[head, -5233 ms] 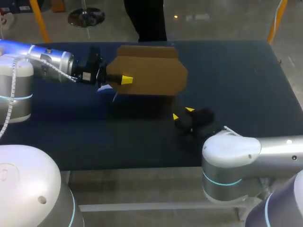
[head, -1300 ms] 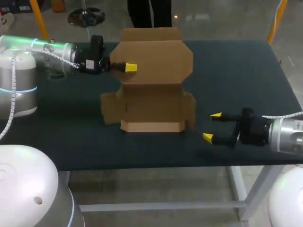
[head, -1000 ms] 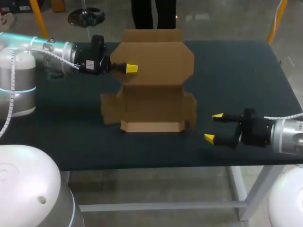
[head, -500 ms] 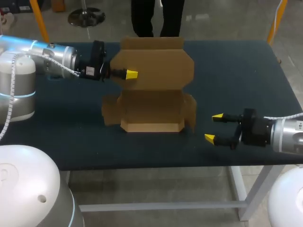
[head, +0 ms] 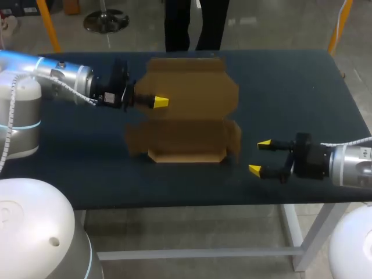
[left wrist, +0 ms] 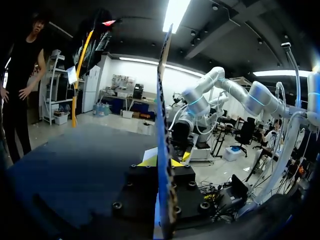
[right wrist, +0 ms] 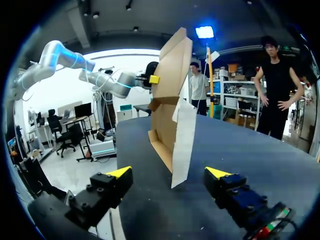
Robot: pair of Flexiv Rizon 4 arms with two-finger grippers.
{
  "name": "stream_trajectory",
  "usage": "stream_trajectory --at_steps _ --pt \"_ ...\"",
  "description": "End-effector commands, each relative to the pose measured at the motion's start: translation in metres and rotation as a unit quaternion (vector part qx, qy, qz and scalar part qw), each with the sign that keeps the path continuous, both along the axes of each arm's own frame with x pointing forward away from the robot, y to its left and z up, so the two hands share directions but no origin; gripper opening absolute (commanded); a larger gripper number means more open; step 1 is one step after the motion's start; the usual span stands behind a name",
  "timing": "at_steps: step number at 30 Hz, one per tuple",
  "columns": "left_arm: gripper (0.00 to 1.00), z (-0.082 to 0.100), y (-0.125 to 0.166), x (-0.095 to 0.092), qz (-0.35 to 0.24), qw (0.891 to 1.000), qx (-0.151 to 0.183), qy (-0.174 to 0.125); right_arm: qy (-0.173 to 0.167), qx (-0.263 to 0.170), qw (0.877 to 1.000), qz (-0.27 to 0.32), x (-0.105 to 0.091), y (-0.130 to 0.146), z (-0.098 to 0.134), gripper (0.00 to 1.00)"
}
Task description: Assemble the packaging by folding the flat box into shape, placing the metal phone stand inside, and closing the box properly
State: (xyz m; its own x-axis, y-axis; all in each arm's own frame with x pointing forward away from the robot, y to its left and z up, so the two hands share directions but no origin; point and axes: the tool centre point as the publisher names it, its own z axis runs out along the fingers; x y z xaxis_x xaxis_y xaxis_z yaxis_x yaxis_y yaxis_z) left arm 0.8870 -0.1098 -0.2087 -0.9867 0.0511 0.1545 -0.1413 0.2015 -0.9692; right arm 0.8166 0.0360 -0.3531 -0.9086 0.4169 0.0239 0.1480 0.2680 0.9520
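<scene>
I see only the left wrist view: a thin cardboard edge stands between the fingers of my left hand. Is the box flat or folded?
Observer: Partly folded. In the head view the box sits on the table with its front wall folded up, and your left hand is shut on the raised lid.
Operator: And where is my right hand?
Observer: The right hand is open, to the right of the box, not touching it, with its fingers pointing toward it.

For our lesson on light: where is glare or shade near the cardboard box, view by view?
Head view: cardboard box lid dimmer than its front wall. Left wrist view: ceiling strip glares above the box edge. Right wrist view: lamp glares beside the box top.
</scene>
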Motion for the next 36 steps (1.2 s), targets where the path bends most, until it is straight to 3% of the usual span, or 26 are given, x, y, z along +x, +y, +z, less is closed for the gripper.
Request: stream_trajectory --at_steps 1,28,36 --pt "0.00 -0.003 0.001 -0.009 0.006 1.000 0.003 -0.008 0.000 0.003 1.000 0.002 0.002 0.001 -0.002 1.00" --pt "0.00 -0.013 0.005 -0.037 0.001 0.997 0.021 -0.076 0.004 0.002 1.000 0.006 -0.002 0.006 -0.004 1.00" --pt "0.00 -0.020 0.004 -0.040 0.000 0.996 0.030 -0.081 0.004 0.001 1.000 0.008 -0.003 0.009 -0.004 1.00"
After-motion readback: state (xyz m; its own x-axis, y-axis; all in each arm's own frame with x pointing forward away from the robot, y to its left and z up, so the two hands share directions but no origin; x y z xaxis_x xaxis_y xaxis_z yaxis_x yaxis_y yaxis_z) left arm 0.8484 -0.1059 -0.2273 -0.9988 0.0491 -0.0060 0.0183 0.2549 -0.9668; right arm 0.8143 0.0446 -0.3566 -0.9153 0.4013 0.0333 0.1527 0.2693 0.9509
